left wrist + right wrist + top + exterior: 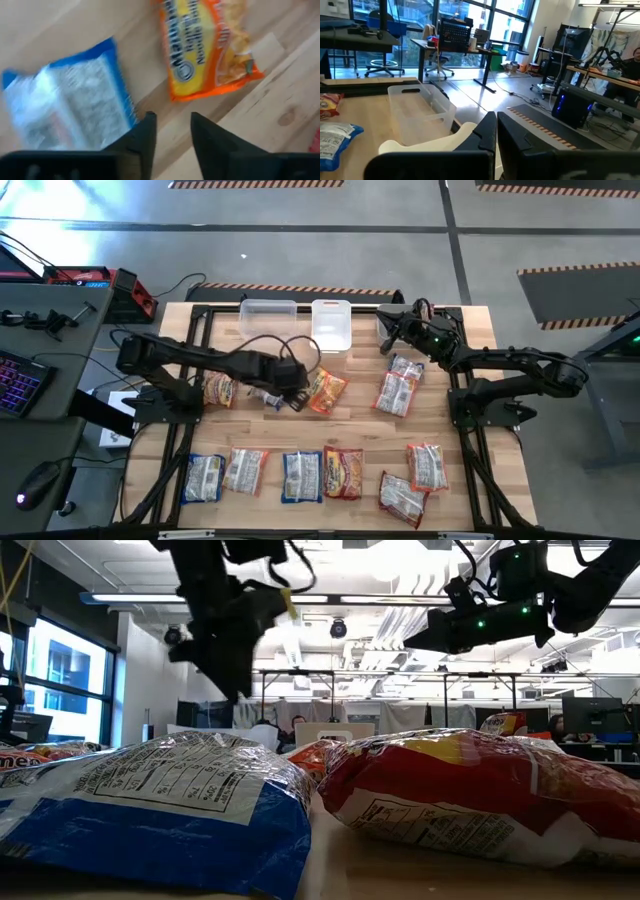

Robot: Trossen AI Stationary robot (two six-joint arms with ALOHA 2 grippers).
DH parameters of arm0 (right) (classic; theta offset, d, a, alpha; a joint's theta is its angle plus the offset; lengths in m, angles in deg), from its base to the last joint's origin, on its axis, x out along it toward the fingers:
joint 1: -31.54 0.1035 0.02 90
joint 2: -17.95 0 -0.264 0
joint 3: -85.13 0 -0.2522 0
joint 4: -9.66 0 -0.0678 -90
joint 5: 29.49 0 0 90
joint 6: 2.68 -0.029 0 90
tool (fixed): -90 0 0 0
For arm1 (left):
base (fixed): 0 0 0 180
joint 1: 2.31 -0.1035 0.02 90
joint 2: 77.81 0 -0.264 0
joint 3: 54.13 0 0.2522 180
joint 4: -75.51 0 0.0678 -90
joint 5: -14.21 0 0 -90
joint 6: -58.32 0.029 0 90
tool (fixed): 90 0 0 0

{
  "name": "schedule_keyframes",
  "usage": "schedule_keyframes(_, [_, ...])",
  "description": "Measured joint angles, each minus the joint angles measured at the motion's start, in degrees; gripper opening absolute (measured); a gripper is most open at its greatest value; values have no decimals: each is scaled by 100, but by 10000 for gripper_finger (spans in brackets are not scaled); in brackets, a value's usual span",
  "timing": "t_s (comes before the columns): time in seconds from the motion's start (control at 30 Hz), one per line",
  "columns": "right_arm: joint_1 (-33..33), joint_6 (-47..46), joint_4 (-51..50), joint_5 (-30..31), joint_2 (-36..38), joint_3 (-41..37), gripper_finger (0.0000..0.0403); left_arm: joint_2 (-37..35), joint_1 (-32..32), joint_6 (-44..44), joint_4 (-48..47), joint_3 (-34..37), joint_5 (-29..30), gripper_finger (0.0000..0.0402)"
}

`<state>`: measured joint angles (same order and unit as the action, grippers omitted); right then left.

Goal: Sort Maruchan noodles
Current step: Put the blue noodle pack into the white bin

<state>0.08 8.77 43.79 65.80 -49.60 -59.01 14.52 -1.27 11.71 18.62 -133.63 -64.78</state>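
Clear bins [268,312] at the surface's far edge sat empty; every noodle packet [325,391] lay unsorted, left hand [296,379] parted above them, right hand [388,330] closed.

Table [350,420]: pale wood planks, visible grain and knots, smooth matt finish; dark metal frame at the edges.
Packets [303,476]: thin crinkled plastic film, glossy, catching highlights; printed orange, blue-and-white, red-and-white.
Orange packet [207,45]: shiny film, crimped serrated end seal.
Blue packet [70,105]: glossy film, crimped edge.
Bins [268,320]: clear rigid plastic, smooth, faintly frosted.
Left gripper [171,134] fingers: dark matt plastic.
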Motion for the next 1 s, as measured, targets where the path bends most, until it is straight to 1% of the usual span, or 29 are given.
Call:
schedule_keyframes(0.07, [0, 4, -1, 1, 0, 0, 0, 169, 97, 304, 44, -45, 112, 149])
schedule_keyframes(0.13, [0, 6, -6, -1, 0, 0, 0, 387, 193, 428, 30, -154, 253, 170])
schedule_keyframes(0.3, [0, 15, -8, -6, 2, 0, 0, 993, 311, 487, -673, -506, 421, 209])
schedule_keyframes(0.4, [0, 12, -4, -8, 2, 0, 0, 1360, 400, 489, -1143, -811, 758, 222])
schedule_keyframes(0.5, [0, 15, -4, -23, 2, 0, 0, 1715, 507, 566, -1695, -1197, 1310, 225])
schedule_keyframes(0.57, [0, 13, -4, -23, 2, 0, 0, 1947, 574, 612, -2057, -1459, 1546, 226])
schedule_keyframes(0.63, [0, 15, -4, -23, 2, 0, 0, 2186, 608, 628, -2287, -1647, 1512, 226])
schedule_keyframes(0.73, [0, 6, -1, -23, 2, 0, 0, 2428, 602, 519, -2504, -1755, 1215, 226])
schedule_keyframes(0.87, [0, 1, 1, -23, 2, 0, 0, 2551, 524, 189, -2731, -1760, 1209, 226])
schedule_keyframes(1.0, [0, -1, 1, -21, 2, 0, 0, 2601, 452, -157, -2733, -1762, 1124, 226])
